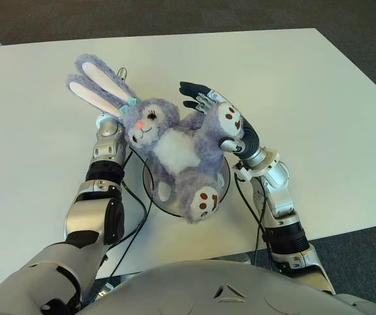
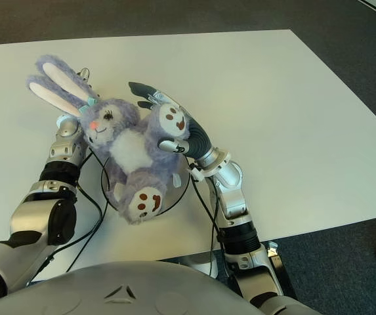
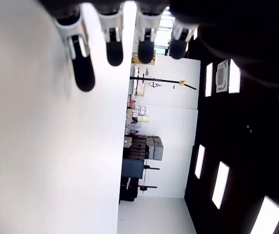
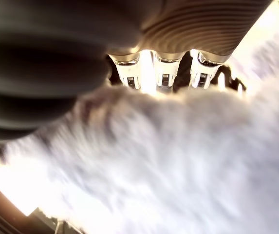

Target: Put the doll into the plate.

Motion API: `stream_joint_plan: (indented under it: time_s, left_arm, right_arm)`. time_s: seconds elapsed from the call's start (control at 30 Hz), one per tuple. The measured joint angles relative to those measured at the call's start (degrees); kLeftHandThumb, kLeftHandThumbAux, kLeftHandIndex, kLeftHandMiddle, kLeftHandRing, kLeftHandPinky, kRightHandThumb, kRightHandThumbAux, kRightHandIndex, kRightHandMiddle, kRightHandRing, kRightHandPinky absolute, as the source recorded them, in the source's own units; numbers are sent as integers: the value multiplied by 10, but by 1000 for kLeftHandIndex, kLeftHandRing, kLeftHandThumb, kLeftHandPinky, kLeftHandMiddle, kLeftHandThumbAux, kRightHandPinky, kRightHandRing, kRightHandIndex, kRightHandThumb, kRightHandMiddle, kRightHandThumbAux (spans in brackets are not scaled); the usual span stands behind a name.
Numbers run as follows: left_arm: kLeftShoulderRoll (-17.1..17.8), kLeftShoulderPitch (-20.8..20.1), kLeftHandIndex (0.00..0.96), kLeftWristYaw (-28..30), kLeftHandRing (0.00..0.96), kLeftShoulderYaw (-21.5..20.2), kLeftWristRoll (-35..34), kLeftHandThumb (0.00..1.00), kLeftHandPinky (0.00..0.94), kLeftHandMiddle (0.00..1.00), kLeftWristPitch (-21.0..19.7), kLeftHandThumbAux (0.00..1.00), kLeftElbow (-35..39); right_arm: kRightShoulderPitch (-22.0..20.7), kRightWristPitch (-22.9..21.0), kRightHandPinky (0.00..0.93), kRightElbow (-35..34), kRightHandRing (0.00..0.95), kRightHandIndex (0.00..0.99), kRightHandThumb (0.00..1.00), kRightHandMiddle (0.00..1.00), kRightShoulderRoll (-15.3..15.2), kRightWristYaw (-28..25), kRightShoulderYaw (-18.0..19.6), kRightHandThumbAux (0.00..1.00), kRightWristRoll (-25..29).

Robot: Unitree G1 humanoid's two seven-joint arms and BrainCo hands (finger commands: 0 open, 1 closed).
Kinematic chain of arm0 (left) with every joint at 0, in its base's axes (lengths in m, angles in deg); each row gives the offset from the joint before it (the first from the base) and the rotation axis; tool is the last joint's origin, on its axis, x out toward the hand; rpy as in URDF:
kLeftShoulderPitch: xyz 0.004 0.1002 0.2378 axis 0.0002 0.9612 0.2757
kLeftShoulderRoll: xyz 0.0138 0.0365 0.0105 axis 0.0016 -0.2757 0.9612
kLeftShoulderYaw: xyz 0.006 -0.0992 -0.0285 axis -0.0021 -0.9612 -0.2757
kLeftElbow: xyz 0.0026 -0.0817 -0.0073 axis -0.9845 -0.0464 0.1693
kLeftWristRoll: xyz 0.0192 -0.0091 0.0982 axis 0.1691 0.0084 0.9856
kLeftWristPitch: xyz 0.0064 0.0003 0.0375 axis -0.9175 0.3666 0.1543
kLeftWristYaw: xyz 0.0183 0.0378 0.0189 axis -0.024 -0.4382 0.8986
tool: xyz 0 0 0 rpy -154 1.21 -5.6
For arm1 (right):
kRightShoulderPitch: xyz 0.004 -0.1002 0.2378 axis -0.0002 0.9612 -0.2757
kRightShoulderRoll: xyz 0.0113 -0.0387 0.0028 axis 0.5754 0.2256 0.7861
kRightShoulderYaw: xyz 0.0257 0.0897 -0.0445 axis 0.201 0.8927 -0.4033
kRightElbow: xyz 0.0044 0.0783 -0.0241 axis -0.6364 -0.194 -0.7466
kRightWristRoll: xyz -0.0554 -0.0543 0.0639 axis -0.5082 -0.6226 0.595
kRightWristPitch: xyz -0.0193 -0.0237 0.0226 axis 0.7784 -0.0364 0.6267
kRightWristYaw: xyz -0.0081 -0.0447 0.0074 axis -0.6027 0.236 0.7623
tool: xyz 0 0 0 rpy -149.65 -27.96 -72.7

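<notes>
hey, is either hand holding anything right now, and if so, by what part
No. The right hand only touches the purple bunny doll at one raised foot, over the plate. The left hand, behind the doll's head, holds nothing.

Looking down from the head, sharing the white table (image 1: 319,131); wrist views close behind own fingers.

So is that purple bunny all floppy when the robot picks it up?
Probably yes. The bunny looks plush and furry, so it likely squashes under the right hand pressing its raised foot. Its long ears and legs splay loosely past the plate, so they would likely dangle. It is probably light for its size.
</notes>
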Motion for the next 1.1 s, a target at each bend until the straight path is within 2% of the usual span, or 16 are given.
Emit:
stream_joint_plan:
  time_s: [0.43,0.7,0.93,1.1]
  left_arm:
    - [-1,6,0,0,104,1,1,0,0,112,12,398,0]
    - [-1,5,0,-3,68,2,3,0,0,86,5,393,3]
    - [0,4,0,-3,62,1,5,0,0,71,2,393,5]
    - [0,3,0,-3,55,1,5,0,0,62,-7,390,9]
  right_arm:
    - [-22,0,0,-5,0,0,148,7,1,15,11,404,-8]
    - [-26,7,17,2,0,31,170,28,19,18,17,435,8]
    - [-28,7,40,8,15,55,185,43,22,17,20,445,15]
    - [-30,7,18,10,17,59,181,46,21,17,22,455,14]
